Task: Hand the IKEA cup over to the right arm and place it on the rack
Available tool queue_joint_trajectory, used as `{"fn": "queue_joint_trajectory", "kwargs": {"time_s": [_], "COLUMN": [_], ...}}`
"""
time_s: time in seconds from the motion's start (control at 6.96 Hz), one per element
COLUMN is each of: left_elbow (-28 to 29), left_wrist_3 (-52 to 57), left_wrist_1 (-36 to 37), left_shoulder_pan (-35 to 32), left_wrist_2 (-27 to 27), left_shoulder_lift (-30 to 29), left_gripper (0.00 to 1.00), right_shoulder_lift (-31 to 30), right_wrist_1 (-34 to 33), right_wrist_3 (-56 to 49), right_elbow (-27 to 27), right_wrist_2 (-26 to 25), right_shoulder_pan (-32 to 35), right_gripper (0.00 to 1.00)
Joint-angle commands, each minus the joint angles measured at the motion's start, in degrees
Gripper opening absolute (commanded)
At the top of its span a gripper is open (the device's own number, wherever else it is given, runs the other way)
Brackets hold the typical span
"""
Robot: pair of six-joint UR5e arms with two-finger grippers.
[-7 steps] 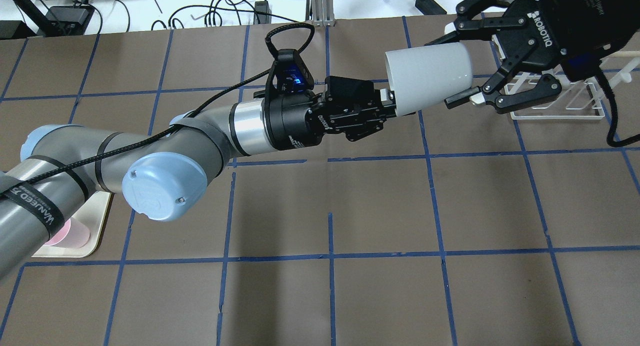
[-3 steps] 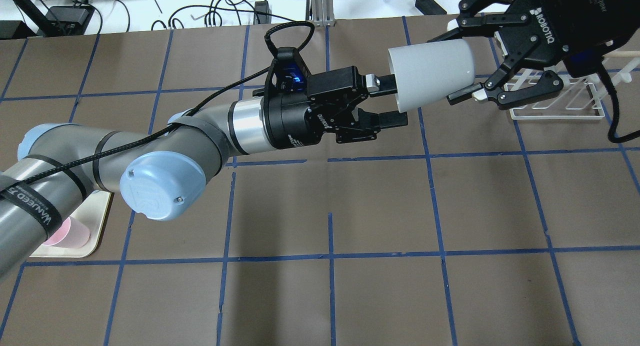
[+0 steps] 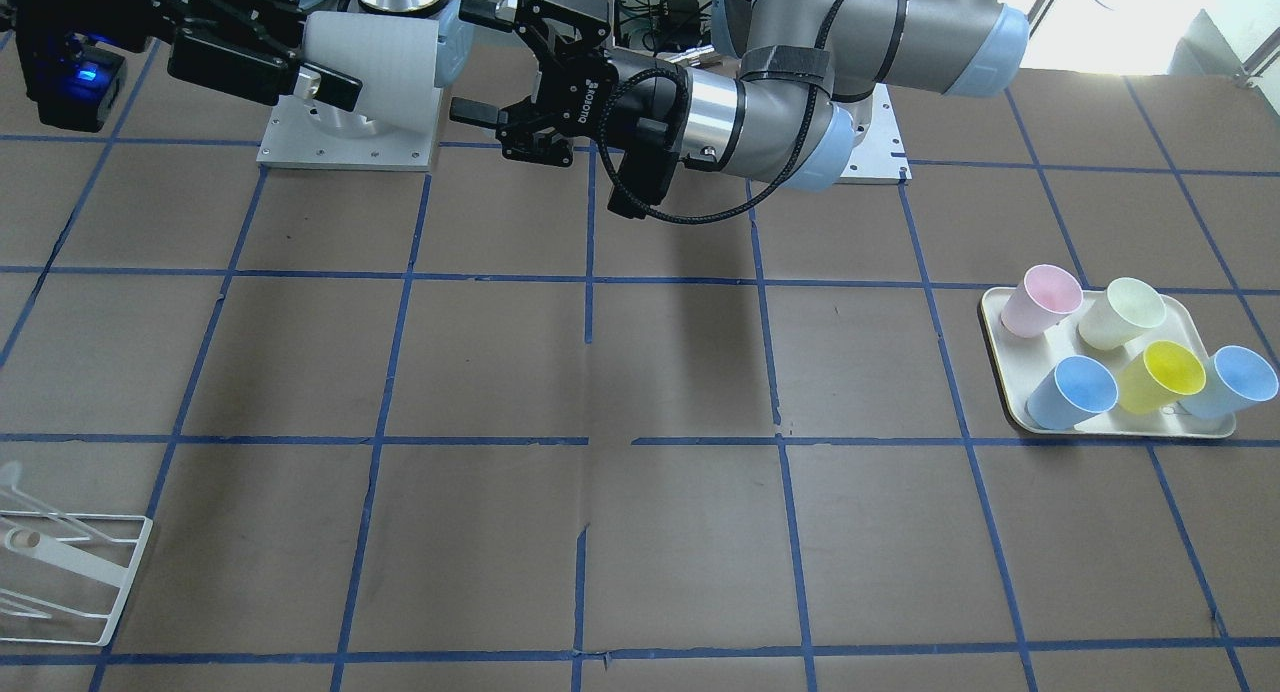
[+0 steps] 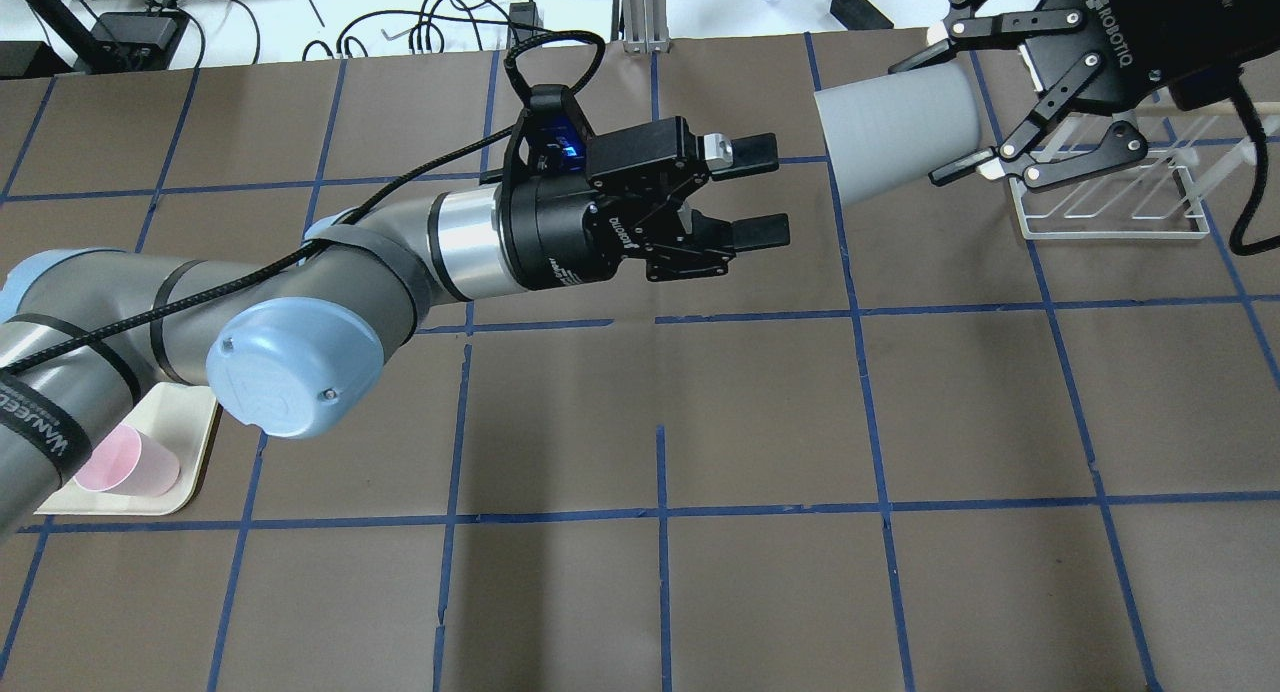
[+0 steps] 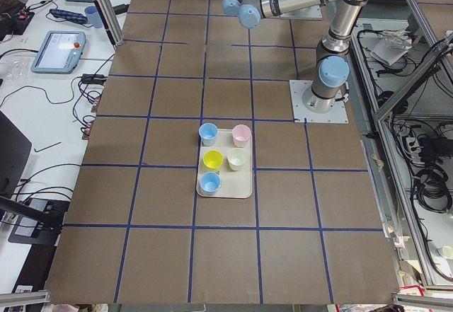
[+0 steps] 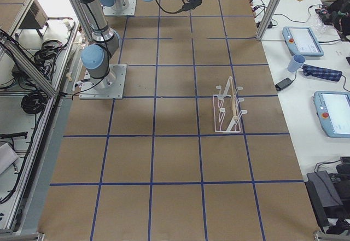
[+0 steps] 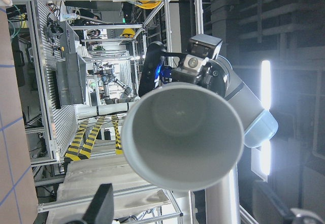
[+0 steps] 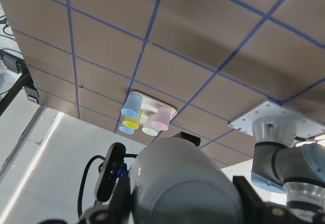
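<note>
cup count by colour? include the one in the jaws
grey cup: 1, held in the jaws of the right gripper
pink cup: 1
cream-green cup: 1
yellow cup: 1
light blue cups: 2
Total: 6

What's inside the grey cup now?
Nothing: the left wrist view looks straight into the IKEA cup, showing bare walls and floor. The right gripper's fingers partly cover its outside.
</note>
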Motion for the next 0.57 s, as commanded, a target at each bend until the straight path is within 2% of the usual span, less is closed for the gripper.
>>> {"fn": "queue_joint_trajectory", "kwargs": {"time_s": [0.0,0.14,0.43], "left_elbow": [0.45,0.63,0.89], "left_wrist_3": [-2.93,-3.03,-4.08], "left_wrist_1": [0.4,1.7,2.59], "left_shoulder_pan": [3.9,5.04,10.39], "left_wrist_2": [8.79,13.0,25.72], "left_shoulder_lift": [0.64,-0.4,0.63], "left_gripper": [0.96,0.96,0.98], "right_shoulder_lift": [-0.05,-0.58,-0.67], "right_wrist_1": [-11.69,-15.75,-19.64], "right_wrist_3": [-1.03,-2.61,-11.36], "right_elbow": [0.08,0.52,1.13], "right_wrist_2": [-11.11,-15.35,-25.88], "right_shoulder_pan": [0.0,0.18,0.44], "right_gripper": [0.37,0.38,0.37]}}
